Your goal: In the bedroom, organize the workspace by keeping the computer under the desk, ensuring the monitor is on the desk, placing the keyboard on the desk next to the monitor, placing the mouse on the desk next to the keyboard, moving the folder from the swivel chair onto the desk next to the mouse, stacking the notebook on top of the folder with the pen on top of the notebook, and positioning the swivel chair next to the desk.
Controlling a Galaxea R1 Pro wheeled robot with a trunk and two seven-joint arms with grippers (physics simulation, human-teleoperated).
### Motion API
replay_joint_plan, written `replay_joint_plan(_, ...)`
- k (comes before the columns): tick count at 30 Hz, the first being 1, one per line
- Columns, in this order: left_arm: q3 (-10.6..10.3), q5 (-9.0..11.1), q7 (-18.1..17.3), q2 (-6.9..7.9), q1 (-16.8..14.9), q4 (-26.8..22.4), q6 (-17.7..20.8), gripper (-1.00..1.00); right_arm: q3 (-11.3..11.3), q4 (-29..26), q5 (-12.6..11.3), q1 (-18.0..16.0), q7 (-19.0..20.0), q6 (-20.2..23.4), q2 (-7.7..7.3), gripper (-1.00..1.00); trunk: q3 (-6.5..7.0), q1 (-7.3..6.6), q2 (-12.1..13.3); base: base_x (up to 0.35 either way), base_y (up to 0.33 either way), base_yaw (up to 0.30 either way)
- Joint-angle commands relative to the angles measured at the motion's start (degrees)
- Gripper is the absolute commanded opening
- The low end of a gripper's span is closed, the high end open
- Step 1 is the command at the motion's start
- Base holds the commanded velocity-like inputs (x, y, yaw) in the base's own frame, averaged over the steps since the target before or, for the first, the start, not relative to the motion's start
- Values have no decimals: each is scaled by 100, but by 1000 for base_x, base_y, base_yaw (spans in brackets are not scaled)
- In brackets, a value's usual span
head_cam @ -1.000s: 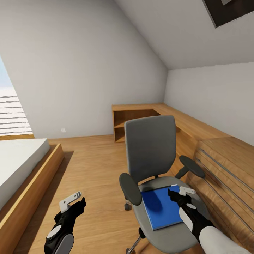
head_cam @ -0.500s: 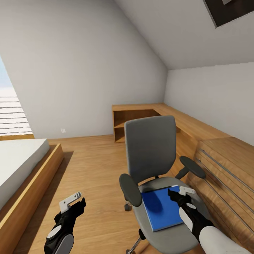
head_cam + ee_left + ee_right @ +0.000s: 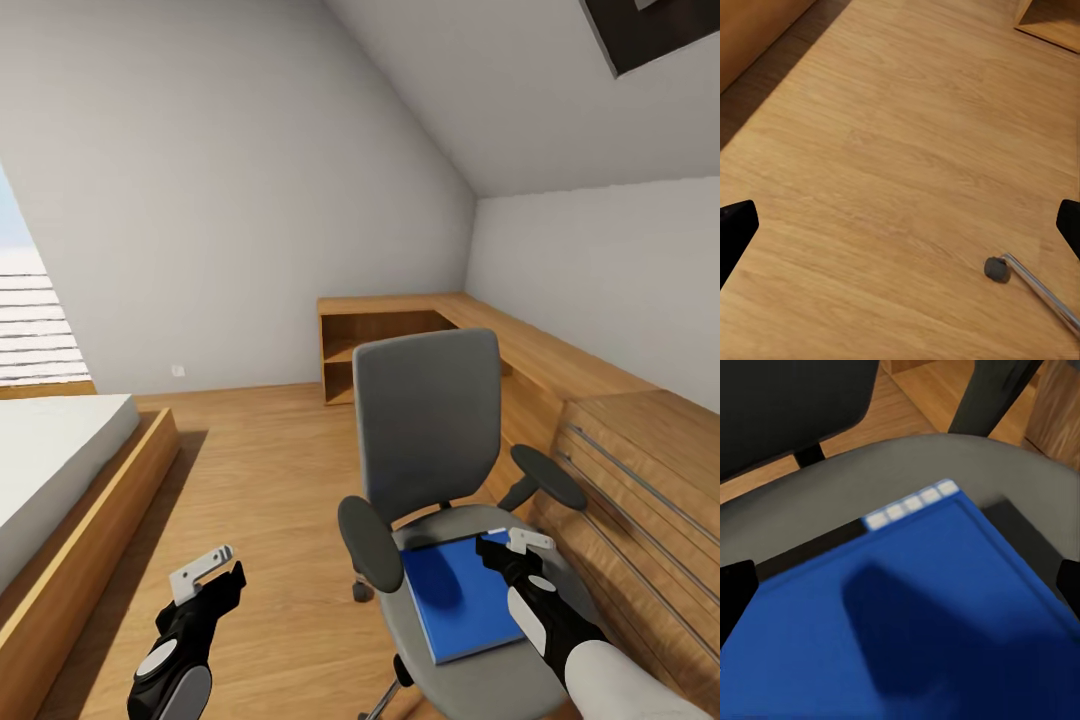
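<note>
Blue folder (image 3: 462, 596) lies on swivel chair (image 3: 428, 430); right claw (image 3: 512, 547) above, spread apart.

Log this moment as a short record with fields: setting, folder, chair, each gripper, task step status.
setting: attic bedroom, wood floor
folder: bright blue, flat on the swivel chair seat
chair surroundings: beside a light-wood drawer chest
right gripper: open, just above the folder's far edge, fingers apart, nothing held
left gripper: open, over bare floor, a chair caster in its wrist view
step status: folder not yet grasped or moved to the desk
</note>
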Motion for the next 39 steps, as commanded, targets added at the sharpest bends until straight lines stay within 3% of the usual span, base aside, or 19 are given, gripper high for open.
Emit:
replay_joint_plan(1, -36, 19, 44, 6, -5, -8, 19, 100, 26, 3, -44, -4, -20, -15, -3, 100, -6, -1, -3, 2, 0, 0)
replay_joint_plan(10, -294, 2, 45, 14, -5, -7, 15, 100, 18, -18, -45, -3, -19, -6, -4, 100, -6, -1, -3, 124, 0, 0)
replay_joint_plan(39, -314, -6, 45, 15, -5, -7, 14, 100, -22, -77, -44, -2, -15, -9, -10, 100, -6, -1, -3, 14, 0, 0)
